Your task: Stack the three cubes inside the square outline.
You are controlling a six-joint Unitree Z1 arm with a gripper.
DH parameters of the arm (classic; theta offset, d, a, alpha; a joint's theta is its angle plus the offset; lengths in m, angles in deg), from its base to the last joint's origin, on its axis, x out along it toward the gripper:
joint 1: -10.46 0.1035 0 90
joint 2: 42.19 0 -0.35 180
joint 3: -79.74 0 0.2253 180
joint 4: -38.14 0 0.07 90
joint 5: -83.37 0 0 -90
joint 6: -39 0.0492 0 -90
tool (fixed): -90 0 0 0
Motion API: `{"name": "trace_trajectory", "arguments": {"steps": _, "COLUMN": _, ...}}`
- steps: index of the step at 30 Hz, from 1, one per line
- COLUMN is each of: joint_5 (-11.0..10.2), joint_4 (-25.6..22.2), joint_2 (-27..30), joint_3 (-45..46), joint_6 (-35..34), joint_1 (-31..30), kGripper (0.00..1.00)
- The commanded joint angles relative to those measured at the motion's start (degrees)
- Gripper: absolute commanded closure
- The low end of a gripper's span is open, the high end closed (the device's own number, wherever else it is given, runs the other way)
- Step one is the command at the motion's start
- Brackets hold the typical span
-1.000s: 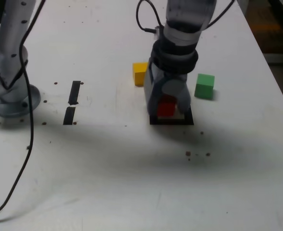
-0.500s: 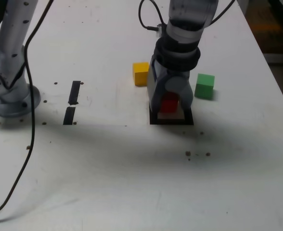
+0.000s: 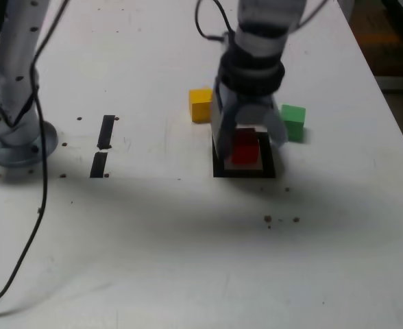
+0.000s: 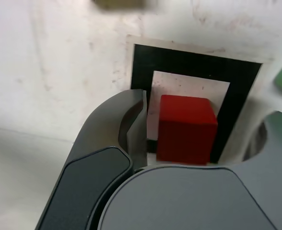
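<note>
Gripper point(image 3: 248, 139) fingers point(image 4: 131, 127) spread, straddling red cube point(image 3: 245, 147); gap seen either side, cube not pinched. Red cube set flat inside square outline point(image 3: 222, 168), edges roughly parallel to frame. Yellow cube point(image 3: 201, 104) beyond outline's left corner in exterior view, green cube point(image 3: 294, 122) beyond right corner.

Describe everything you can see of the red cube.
The red cube is a small, solid-colour block with smooth matte faces and crisp edges. It sits flat and upright on the white centre of the outline, nothing stacked on it. The gripper straddles it with jaws apart; a gap shows beside one finger, so it looks released.
</note>
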Motion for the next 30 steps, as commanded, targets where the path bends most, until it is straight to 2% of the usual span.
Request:
{"name": "trace_trajectory", "arguments": {"steps": 1, "joint_5": -0.43, "joint_4": -0.9, "joint_2": 2.31, "joint_3": -0.24, "joint_6": -0.35, "joint_1": 0.06, "kGripper": 0.0}}
{"name": "trace_trajectory", "arguments": {"steps": 8, "joint_5": -1.95, "joint_4": -8.67, "joint_2": 9.19, "joint_3": 0.55, "joint_6": -0.43, "joint_1": 1.97, "kGripper": 0.0}}
{"name": "trace_trajectory", "arguments": {"steps": 12, "joint_5": -1.52, "joint_4": -11.8, "joint_2": 12.16, "joint_3": 4.27, "joint_6": 0.39, "joint_1": 6.27, "kGripper": 0.0}}
{"name": "trace_trajectory", "arguments": {"steps": 15, "joint_5": -1.46, "joint_4": -11.47, "joint_2": 12.17, "joint_3": 6.36, "joint_6": 2.45, "joint_1": 9.75, "kGripper": 0.0}}
{"name": "trace_trajectory", "arguments": {"steps": 20, "joint_5": -2.4, "joint_4": -9.1, "joint_2": 9.09, "joint_3": 7.12, "joint_6": 6.37, "joint_1": 14.28, "kGripper": 0.01}}
{"name": "trace_trajectory", "arguments": {"steps": 25, "joint_5": -3.46, "joint_4": -5.52, "joint_2": 6.34, "joint_3": 7.23, "joint_6": 8.35, "joint_1": 15.68, "kGripper": 0.01}}
{"name": "trace_trajectory", "arguments": {"steps": 30, "joint_5": -3.6, "joint_4": -3.48, "joint_2": 4.13, "joint_3": 7.98, "joint_6": 9.03, "joint_1": 16.13, "kGripper": 0.04}}
